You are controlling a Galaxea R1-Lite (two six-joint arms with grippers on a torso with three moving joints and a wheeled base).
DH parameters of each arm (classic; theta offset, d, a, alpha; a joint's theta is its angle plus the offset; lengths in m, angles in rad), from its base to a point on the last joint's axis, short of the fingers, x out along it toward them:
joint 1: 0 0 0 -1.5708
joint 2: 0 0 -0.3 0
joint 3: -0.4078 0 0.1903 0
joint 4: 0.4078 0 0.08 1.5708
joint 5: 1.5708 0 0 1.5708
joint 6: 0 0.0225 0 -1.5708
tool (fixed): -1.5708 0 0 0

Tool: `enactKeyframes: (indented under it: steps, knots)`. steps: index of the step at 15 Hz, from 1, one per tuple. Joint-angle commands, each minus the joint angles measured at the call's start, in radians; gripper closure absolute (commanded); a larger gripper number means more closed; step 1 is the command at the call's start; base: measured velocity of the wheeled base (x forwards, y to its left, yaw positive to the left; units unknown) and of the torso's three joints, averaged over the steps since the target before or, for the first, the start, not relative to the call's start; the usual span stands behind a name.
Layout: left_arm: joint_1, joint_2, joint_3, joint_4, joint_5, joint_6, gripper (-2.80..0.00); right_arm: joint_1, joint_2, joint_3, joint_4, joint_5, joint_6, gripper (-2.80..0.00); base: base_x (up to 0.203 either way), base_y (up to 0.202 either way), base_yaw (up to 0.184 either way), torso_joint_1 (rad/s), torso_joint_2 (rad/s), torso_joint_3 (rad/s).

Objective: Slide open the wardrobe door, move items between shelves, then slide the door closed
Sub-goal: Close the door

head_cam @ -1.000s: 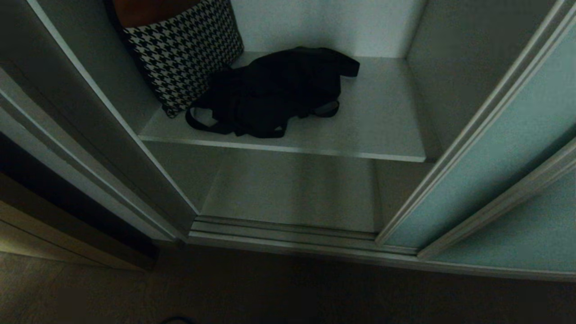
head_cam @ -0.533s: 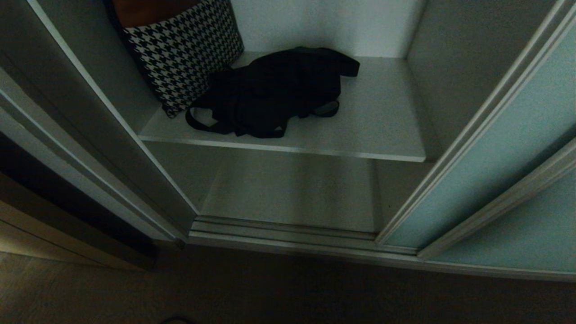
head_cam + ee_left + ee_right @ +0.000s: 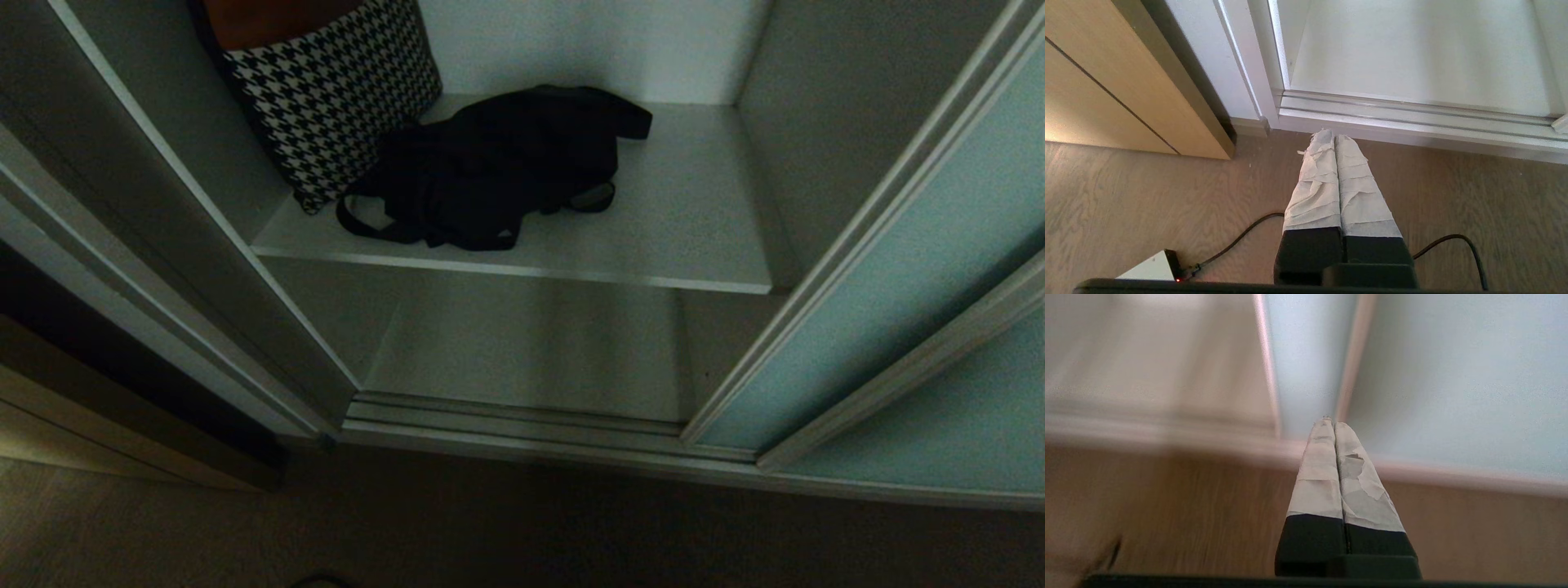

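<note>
Beige wooden cabinet front [image 3: 1106, 98] stands at the far left, beside the wardrobe's white frame; the left gripper [image 3: 1333, 136] hangs low over the wood-grain floor [image 3: 1147, 196] just short of the bottom track [image 3: 1412, 118], jaws pressed together and holding nothing. Moving right, a houndstooth bag [image 3: 335, 98] leans in the upper shelf's left rear corner; the black fabric bag [image 3: 498, 163] lies slumped against it on the upper shelf [image 3: 694, 220], long axis running left-front to right-rear, strap loops trailing toward the front edge. The lower shelf [image 3: 531, 343] beneath carries nothing visible. The sliding wardrobe door [image 3: 898, 269] stands pushed to the right, so the compartment is open. The right gripper [image 3: 1334, 424] points at that door's frosted panel near the floor, jaws likewise together and empty (neither arm shows in the head view). The bag lies above and forward of both grippers, roughly central; neither arm is clearly nearer. The houndstooth bag crowds the left approach; the right side of the shelf is less obstructed.
</note>
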Motion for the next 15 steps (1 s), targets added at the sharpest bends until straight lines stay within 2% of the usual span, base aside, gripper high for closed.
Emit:
enactKeyframes:
  steps: [1, 3, 6, 7, 10, 12, 15]
  knots:
    - [0.0, 0.001, 0.0, -0.001, 0.0, 0.001, 0.0, 0.0, 0.0, -0.091, 0.032, -0.016, 0.001, 0.0, 0.0, 0.0, 0.0, 0.0, 0.0, 0.0]
    - [0.0, 0.0, 0.0, -0.001, 0.001, -0.001, 0.0, -0.001, 0.0, -0.267, 0.194, -0.039, -0.003, 0.0, 0.0, 0.0, 0.0, 0.0, 0.0, 0.0]
    - [0.0, 0.0, 0.0, -0.001, 0.001, -0.001, 0.0, 0.0, 0.023, -0.584, 0.542, -0.047, -0.007, 0.0, 0.0, 0.0, 0.0, 0.0, 0.0, 0.0]
    - [0.0, 0.0, 0.0, -0.001, 0.001, -0.001, 0.0, 0.0, 0.054, -0.666, 0.617, -0.048, -0.008, 0.0, 0.0, 0.0, 0.0, 0.0, 0.0, 0.0]
    - [0.0, 0.0, 0.0, -0.001, 0.0, 0.001, 0.0, 0.001, 0.241, -0.858, 0.68, -0.051, 0.015, 0.0, 0.0, 0.0, 0.0, 0.0, 0.0, 0.0]
    - [0.0, 0.001, 0.0, -0.001, 0.0, -0.001, 0.0, 0.005, 0.364, -0.977, 0.69, -0.047, 0.07, 0.0, 0.0, 0.0, 0.0, 0.0, 0.0, 0.0]
    - [0.0, 0.001, 0.0, -0.001, 0.0, -0.001, 0.0, 0.012, 0.494, -1.064, 0.682, -0.053, 0.172, 0.0, 0.0, 0.0, 0.0, 0.0, 0.0, 0.0]
